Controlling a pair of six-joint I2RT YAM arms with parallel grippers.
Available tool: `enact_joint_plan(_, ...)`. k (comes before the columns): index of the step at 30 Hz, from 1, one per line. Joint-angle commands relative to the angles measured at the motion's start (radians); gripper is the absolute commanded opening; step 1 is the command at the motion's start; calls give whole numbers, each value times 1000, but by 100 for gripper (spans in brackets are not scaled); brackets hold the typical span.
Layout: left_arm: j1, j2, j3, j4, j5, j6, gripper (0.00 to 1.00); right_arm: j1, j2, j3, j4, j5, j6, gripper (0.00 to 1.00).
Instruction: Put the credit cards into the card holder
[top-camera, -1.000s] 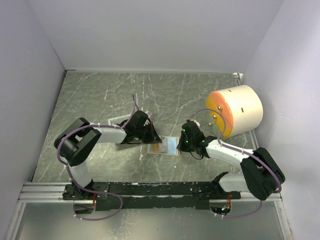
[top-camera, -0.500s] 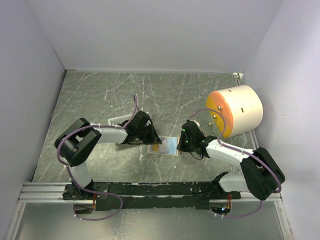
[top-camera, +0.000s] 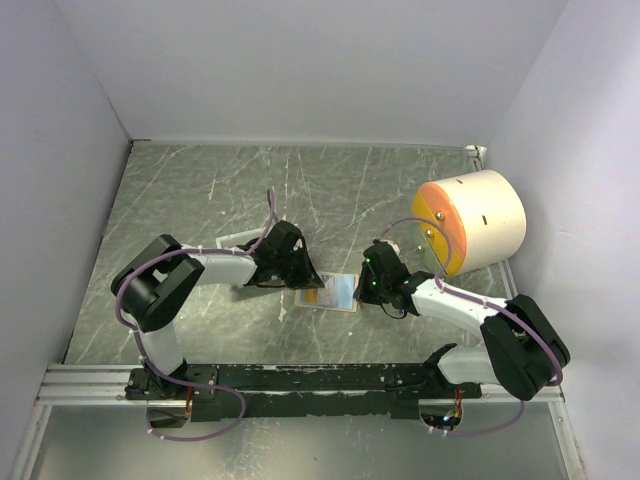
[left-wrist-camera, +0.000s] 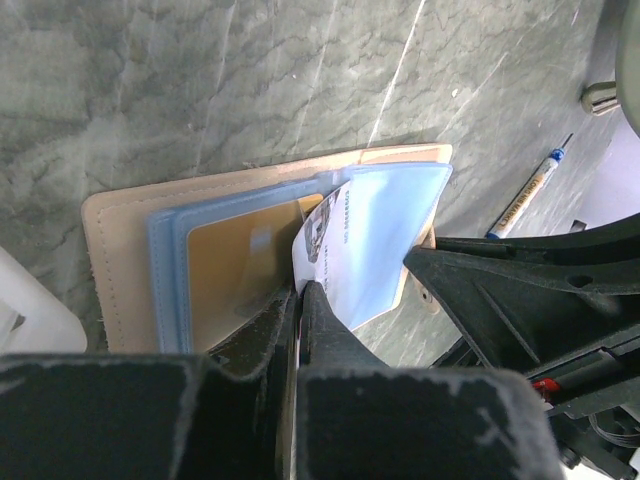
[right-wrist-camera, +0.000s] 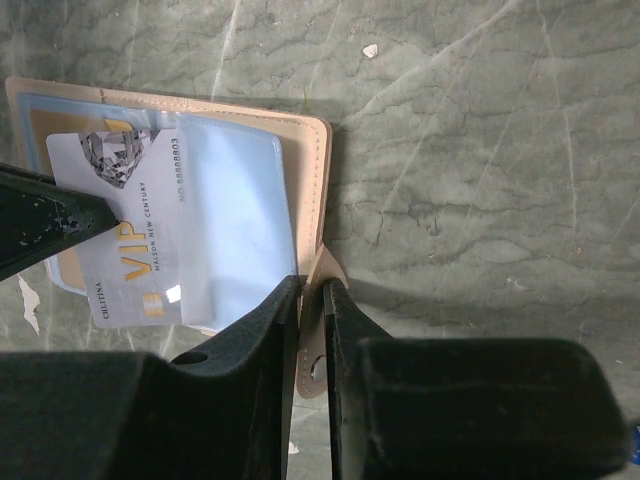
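Observation:
The tan card holder (top-camera: 345, 305) lies open on the table between both arms, its clear blue sleeves (left-wrist-camera: 165, 250) showing. A gold credit card (left-wrist-camera: 230, 265) sits inside one sleeve. My left gripper (left-wrist-camera: 298, 288) is shut on the edge of a grey credit card (right-wrist-camera: 125, 235) marked VIP, which lies slanted, partly under a blue sleeve (right-wrist-camera: 235, 210). My right gripper (right-wrist-camera: 313, 288) is partly open around the card holder's snap tab (right-wrist-camera: 317, 345) at its right edge (right-wrist-camera: 318, 180). In the top view the left gripper (top-camera: 306, 277) and right gripper (top-camera: 368, 287) flank the holder.
A large cream cylinder with an orange face (top-camera: 475, 220) stands at the right. A white tray (top-camera: 233, 243) peeks out behind the left arm, its corner (left-wrist-camera: 25, 315) close to the holder. A thin pen (left-wrist-camera: 525, 192) lies beyond the holder.

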Motion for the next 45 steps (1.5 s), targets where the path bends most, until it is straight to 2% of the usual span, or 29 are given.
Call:
enact_joint_plan(1, -24, 45, 2, -120, 5, 47, 7, 6, 15, -1, 20, -27, 6, 16)
enact_joint_plan(6, -24, 50, 44, -193, 43, 96, 7, 6, 9, 12, 7, -21, -2, 17)
enact_joint_plan(12, -22, 44, 40, -206, 55, 110, 7, 7, -18, 70, -32, -21, -20, 33)
enact_joint_plan(18, -20, 28, 44, -202, 60, 116, 7, 7, 26, 132, -25, -22, -28, 37)
enact_joint_plan(27, -7, 38, 43, -203, 89, 140, 7, 5, 112, 160, -52, 51, -50, 28)
enact_joint_plan(45, 3, 62, 82, -249, 129, 232, 7, 6, 148, 78, -7, 60, -45, 22)
